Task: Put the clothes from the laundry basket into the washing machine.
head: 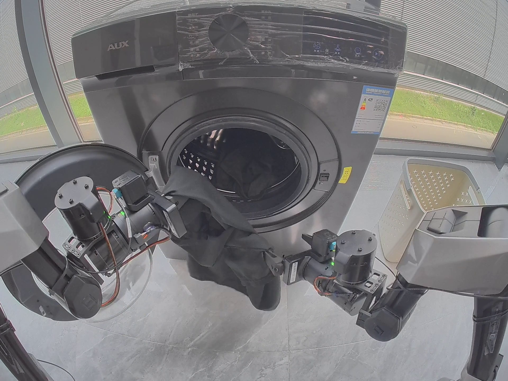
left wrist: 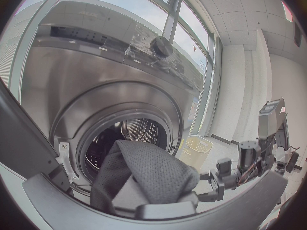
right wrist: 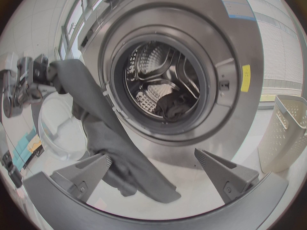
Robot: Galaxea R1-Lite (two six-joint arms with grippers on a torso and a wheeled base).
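Note:
A dark garment (head: 222, 239) hangs from my left gripper (head: 168, 197), which is shut on its upper end just outside the lower left rim of the washing machine's (head: 238, 96) open drum. In the left wrist view the cloth (left wrist: 153, 173) drapes over the gripper (left wrist: 166, 194) and hides its fingertips. My right gripper (head: 273, 265) is open at the garment's lower right part, low in front of the machine. In the right wrist view the cloth (right wrist: 105, 134) brushes one finger (right wrist: 92, 171). More dark clothing (right wrist: 174, 106) lies inside the drum. The cream laundry basket (head: 423, 197) stands to the right.
The machine's round door (head: 74, 170) is swung open to the left, behind my left arm, its glass bowl (head: 132, 287) low near the floor. Pale tiled floor (head: 211, 334) lies open in front. Windows (head: 450, 38) run behind the machine.

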